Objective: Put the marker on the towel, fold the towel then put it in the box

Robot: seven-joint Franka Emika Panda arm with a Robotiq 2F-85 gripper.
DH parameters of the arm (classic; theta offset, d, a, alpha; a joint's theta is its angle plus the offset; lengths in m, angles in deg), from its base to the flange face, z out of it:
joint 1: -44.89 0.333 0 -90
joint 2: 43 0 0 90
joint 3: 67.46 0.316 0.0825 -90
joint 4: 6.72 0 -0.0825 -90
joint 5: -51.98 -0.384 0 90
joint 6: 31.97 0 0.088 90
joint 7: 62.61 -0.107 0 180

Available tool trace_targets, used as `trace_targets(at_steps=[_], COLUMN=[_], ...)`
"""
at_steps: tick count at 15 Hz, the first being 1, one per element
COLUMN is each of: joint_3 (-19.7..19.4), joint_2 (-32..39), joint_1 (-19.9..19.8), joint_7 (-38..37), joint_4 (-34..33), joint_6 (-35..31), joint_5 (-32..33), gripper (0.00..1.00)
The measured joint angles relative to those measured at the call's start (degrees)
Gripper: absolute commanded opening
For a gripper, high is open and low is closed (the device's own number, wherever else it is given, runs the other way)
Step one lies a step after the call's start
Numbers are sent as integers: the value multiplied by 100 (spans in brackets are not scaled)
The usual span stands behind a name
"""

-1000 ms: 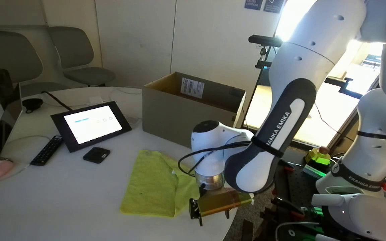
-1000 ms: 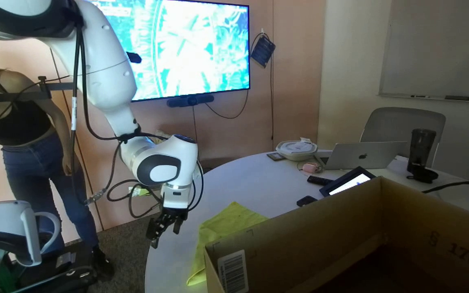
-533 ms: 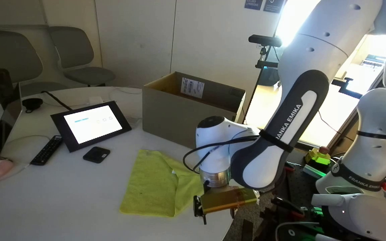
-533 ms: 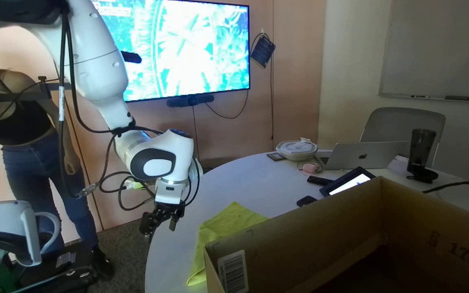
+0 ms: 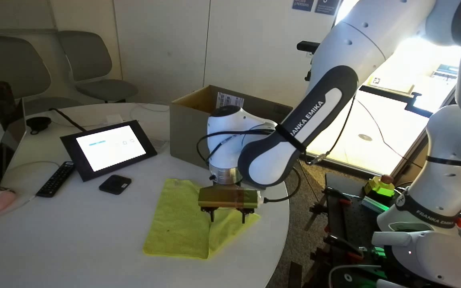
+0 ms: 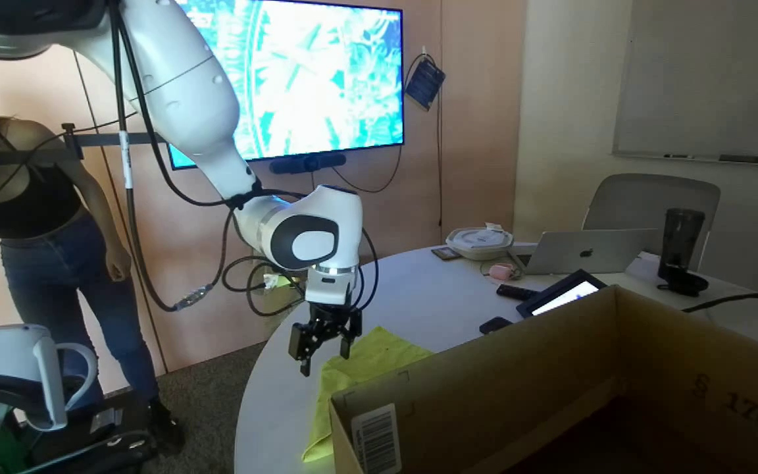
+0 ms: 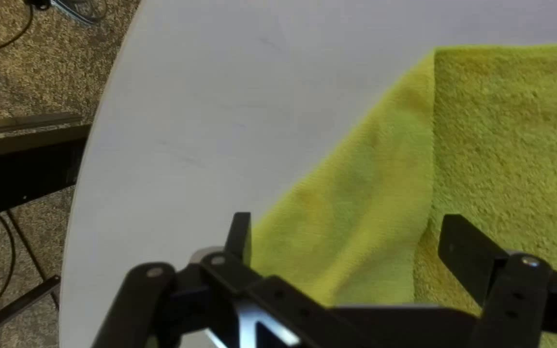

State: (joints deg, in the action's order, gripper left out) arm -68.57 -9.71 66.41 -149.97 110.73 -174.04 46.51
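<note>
The yellow-green towel [image 5: 178,230] lies on the white table, partly folded, with a smoother, creased flap [image 7: 351,203] along one side in the wrist view. Over that flap hovers my gripper [image 5: 228,220], pointing down, its jaws wide apart and nothing between them. In the wrist view one fingertip [image 7: 241,232] stands near the flap's slanted outer edge, the opposite one over the rougher cloth. The brown cardboard box [image 6: 504,382] stands beside the towel, open at the top, a white label [image 5: 230,100] on its inner wall. The marker is hidden or out of view.
A black remote [image 5: 55,180], a small black block [image 5: 115,184] and a lit tablet [image 5: 110,147] lie farther along the table. The rounded table edge [image 5: 285,232] runs close by the towel's flap side. A cable [image 5: 294,188] loops from the gripper's camera housing.
My gripper has moved from beside the towel, near the table edge, to above the flap. It has also turned and risen in the exterior views. Towel and box have stayed put.
</note>
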Motion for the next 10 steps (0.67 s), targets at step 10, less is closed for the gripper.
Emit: trace_targets(at_steps=[10], joint_3=[-126], joint_2=[1656], joint_1=[-44], joint_7=[-1049], joint_4=[-2044], joint_6=[1023], joint_5=[159], gripper=[100])
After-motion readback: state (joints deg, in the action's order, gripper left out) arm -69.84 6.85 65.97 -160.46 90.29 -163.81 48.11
